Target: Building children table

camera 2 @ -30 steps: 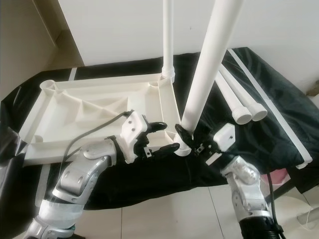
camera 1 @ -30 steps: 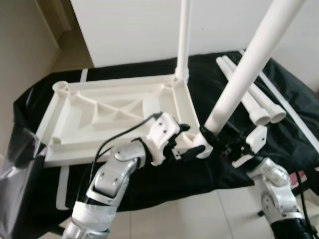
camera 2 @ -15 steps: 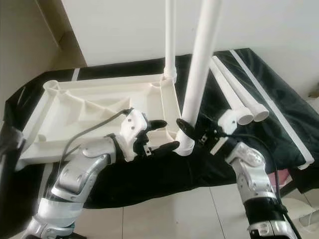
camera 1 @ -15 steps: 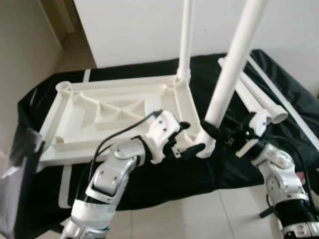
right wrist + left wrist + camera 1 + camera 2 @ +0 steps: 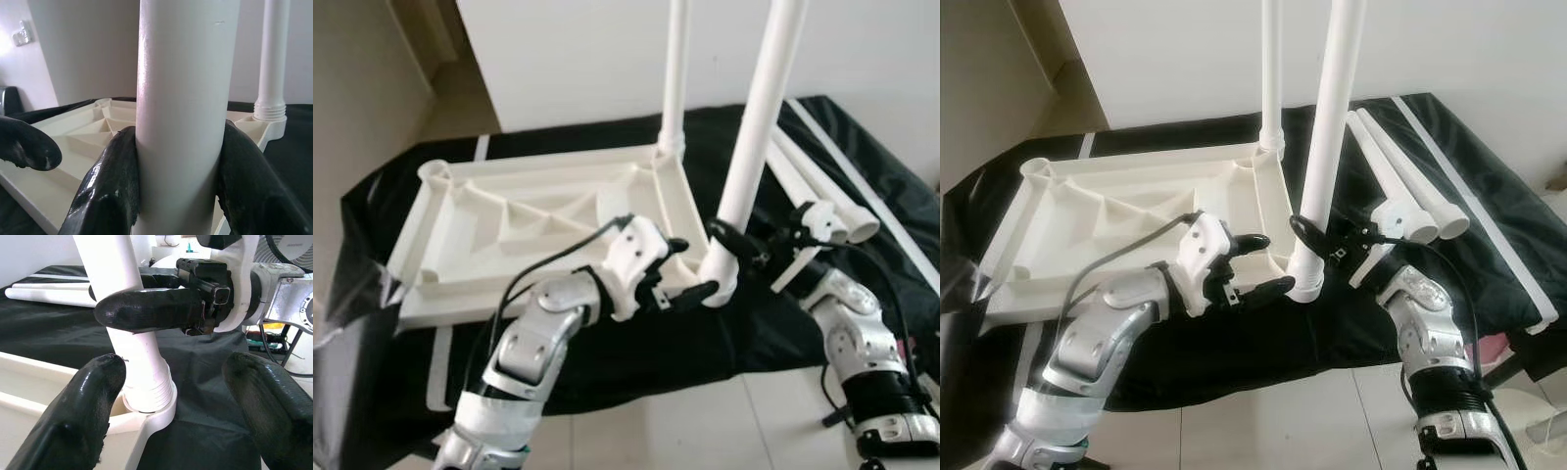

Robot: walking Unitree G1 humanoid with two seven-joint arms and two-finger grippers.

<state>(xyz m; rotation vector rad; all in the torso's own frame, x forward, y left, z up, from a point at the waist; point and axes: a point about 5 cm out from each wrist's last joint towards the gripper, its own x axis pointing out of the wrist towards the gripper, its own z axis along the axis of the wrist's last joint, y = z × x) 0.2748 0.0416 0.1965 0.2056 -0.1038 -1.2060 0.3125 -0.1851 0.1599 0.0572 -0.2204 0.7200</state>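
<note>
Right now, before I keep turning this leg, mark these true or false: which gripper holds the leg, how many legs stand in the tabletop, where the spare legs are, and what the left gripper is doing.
1. The right gripper is clamped around the near leg. True.
2. The near leg stands at the near right corner socket of the upturned tabletop. True.
3. No leg stands at the far right corner. False: a far leg stands upright there.
4. The two spare legs lie on the bare floor. False: they lie on the black cloth, to the right of the tabletop.
5. The left gripper is shut on the near leg. False: its fingers are spread open beside the socket.
</note>
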